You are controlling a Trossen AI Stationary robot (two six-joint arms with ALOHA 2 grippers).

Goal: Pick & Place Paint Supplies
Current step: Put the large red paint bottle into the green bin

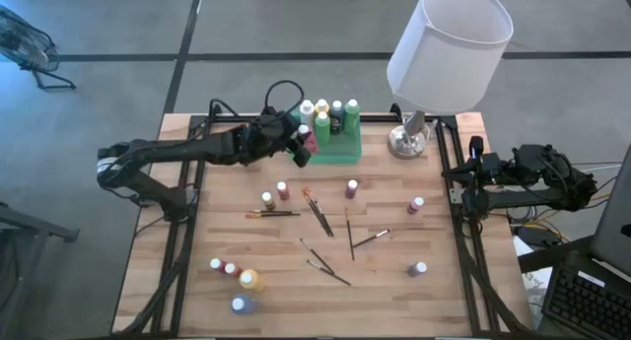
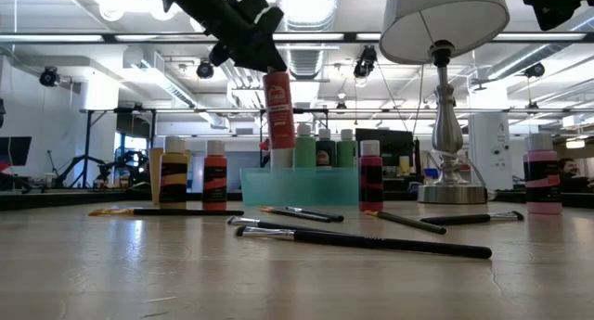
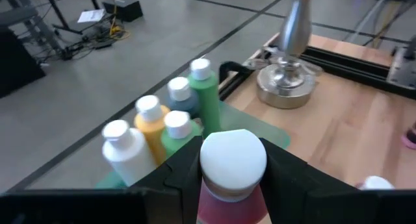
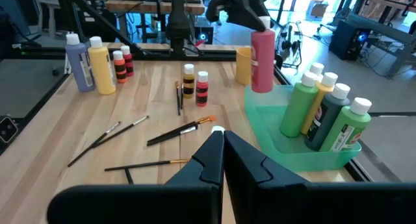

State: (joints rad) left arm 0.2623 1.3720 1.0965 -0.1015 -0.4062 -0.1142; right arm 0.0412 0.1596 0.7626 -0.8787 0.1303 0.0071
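My left gripper (image 1: 301, 143) is shut on a red paint bottle (image 2: 278, 111) with a white cap, and holds it in the air at the left end of the green tray (image 1: 340, 151). Several bottles stand upright in the tray: white (image 3: 127, 152), yellow (image 3: 154, 123) and green (image 3: 205, 94). More paint bottles (image 1: 283, 189) and dark-handled brushes (image 1: 317, 212) lie scattered on the wooden table. My right gripper (image 4: 221, 143) is shut on nothing and waits at the table's right edge. My left gripper pinches the red bottle at its top, with the white cap (image 3: 233, 160) between the two fingers (image 3: 179, 175). The fingers slant down from the table's left side. The bottle hangs upright below them, and its bottom (image 2: 280, 146) is clear of the table and the tray.
A lamp with a metal base (image 1: 408, 140) and a white shade (image 1: 449, 44) stands just right of the tray. Bottles stand at the near left (image 1: 250, 279), the centre (image 1: 352, 188) and the right (image 1: 417, 204). Brushes (image 1: 350, 237) cross the table's middle.
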